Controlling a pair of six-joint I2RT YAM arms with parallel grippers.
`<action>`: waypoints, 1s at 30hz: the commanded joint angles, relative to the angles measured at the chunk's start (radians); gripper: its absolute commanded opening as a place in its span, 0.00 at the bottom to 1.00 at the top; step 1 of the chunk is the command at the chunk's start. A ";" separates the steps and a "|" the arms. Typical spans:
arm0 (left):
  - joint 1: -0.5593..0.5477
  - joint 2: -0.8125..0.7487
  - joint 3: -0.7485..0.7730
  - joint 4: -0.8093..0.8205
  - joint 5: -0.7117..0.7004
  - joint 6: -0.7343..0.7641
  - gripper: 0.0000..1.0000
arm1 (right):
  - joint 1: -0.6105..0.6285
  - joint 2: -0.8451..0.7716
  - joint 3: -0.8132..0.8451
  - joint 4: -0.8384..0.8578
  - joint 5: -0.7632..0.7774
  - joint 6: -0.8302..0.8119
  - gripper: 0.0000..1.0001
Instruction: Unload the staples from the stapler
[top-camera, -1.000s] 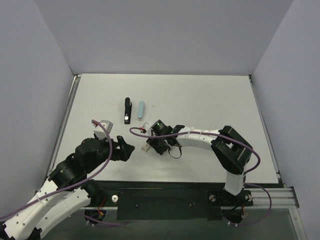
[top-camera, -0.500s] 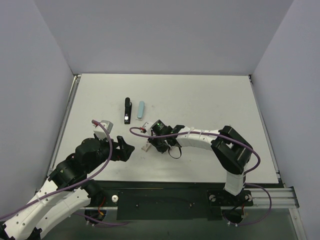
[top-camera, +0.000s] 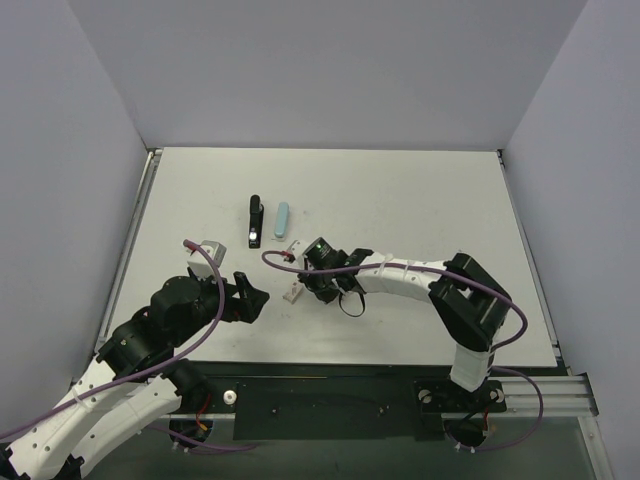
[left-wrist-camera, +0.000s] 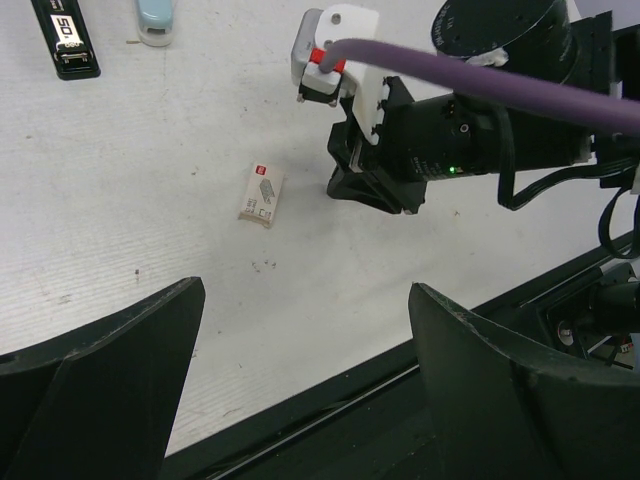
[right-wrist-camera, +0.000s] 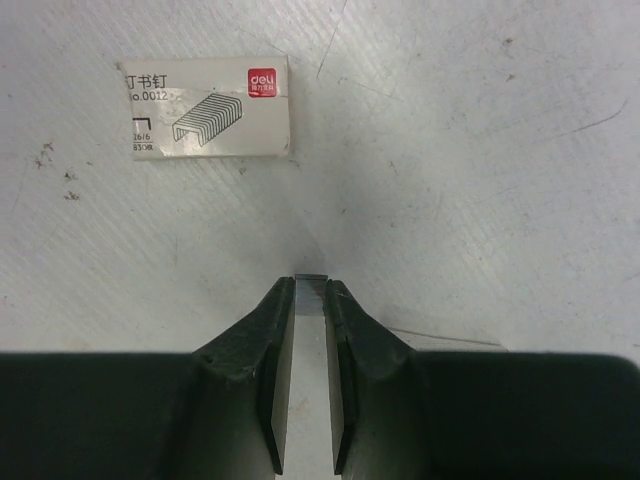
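The slim black stapler (top-camera: 254, 222) lies left of centre toward the back of the table, also in the left wrist view (left-wrist-camera: 65, 40). My right gripper (top-camera: 318, 292) is low over the table in the middle. Its jaws are nearly closed on a small silvery strip of staples (right-wrist-camera: 311, 292) at the fingertips. A white staple box (right-wrist-camera: 205, 118) lies just ahead of it, also seen from above (top-camera: 293, 293) and in the left wrist view (left-wrist-camera: 262, 194). My left gripper (top-camera: 250, 297) is open and empty, to the left of the box.
A light blue oblong object (top-camera: 283, 220) lies beside the stapler, also in the left wrist view (left-wrist-camera: 158, 18). The table's dark front edge (left-wrist-camera: 330, 400) runs just below my left fingers. Grey walls stand on three sides.
My right gripper has shifted slightly to the right, away from the staple box, so more of the box shows. The left arm has not moved.
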 joint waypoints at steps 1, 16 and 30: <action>-0.003 0.000 0.027 0.012 -0.011 0.017 0.94 | -0.025 -0.108 -0.006 -0.028 0.017 0.017 0.09; -0.005 -0.008 0.025 0.007 -0.008 0.018 0.94 | -0.133 -0.185 -0.073 -0.024 0.023 0.011 0.09; -0.005 -0.011 0.022 0.007 0.000 0.017 0.94 | -0.145 -0.180 -0.122 0.002 0.041 0.011 0.09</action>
